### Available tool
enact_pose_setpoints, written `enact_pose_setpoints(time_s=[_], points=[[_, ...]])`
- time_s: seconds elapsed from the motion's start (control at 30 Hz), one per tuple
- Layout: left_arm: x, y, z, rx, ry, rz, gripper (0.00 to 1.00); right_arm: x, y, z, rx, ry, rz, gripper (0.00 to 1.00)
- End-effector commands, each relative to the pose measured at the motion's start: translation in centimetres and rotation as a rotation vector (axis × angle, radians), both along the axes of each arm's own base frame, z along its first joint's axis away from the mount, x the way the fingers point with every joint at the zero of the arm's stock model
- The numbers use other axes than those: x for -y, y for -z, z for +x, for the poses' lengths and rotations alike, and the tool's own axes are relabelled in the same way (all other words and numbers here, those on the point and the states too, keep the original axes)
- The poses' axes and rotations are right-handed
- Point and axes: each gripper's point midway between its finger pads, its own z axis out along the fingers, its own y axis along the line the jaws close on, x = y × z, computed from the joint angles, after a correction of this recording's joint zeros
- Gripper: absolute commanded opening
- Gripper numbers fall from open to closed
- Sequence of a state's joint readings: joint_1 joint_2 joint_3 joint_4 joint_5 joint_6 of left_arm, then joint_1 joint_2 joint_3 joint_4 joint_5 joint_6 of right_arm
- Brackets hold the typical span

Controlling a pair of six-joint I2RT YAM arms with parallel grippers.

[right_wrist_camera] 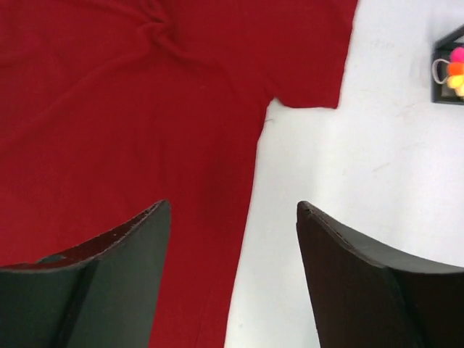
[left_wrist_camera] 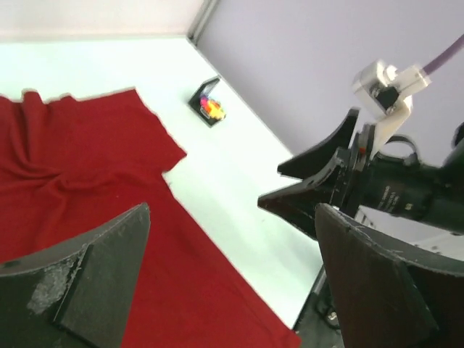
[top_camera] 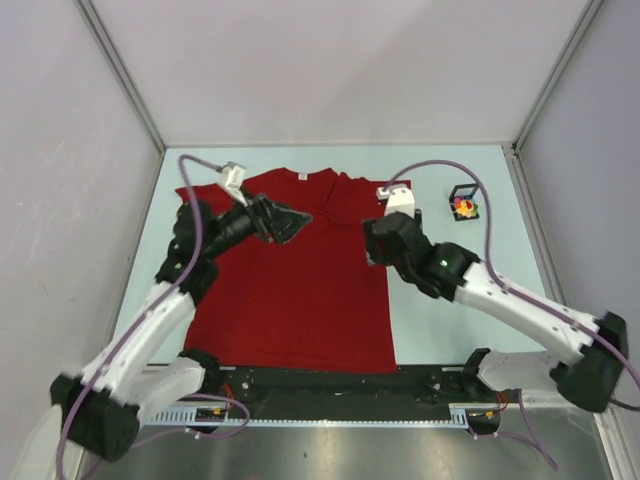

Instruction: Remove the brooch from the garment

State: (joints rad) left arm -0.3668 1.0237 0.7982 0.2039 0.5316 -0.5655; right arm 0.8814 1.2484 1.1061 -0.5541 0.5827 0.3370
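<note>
The dark-red garment [top_camera: 290, 290] lies flat on the table, neck at the far side. The brooch [top_camera: 464, 208], a small flower with coloured petals, sits in a small black box [top_camera: 461, 189] on the table right of the garment, apart from the cloth. My left gripper [top_camera: 290, 222] hangs open over the garment's left chest. My right gripper [top_camera: 372, 243] stands open over the garment's right edge, below the sleeve. The left wrist view shows the garment [left_wrist_camera: 72, 159], the brooch [left_wrist_camera: 212, 108], my left gripper [left_wrist_camera: 233, 210] and the right gripper [left_wrist_camera: 279, 185]. The right wrist view shows the garment [right_wrist_camera: 145, 109], my right gripper [right_wrist_camera: 233, 206] and the brooch [right_wrist_camera: 457, 69].
Grey walls close off the table on the left, far and right sides. A black rail [top_camera: 330, 385] runs along the near edge by the arm bases. Pale bare table [top_camera: 455, 310] lies right of the garment, under the right arm.
</note>
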Motion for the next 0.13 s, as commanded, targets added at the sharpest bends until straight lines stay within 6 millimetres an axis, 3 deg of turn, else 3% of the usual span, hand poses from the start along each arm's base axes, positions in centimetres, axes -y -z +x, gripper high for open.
enact_pose_setpoints(time_s=[0.0,0.03,0.1], points=[[-3.5,-3.0,-3.6,0.01,-0.143,0.008,1.0,0.3,-5.1,-3.8,0.088,-0.033,0.277,0.75],[-4.1,-3.2,-4.1,0.007,-0.168,0.009,1.0,-0.6,-4.8,-4.8,0.076,-0.094,0.33,0.75],[-5.4,-5.9,-5.7,0.068,-0.208,-0.031,1.0,-0.4,-7.7,-6.6,0.116,-0.158,0.449,0.77]])
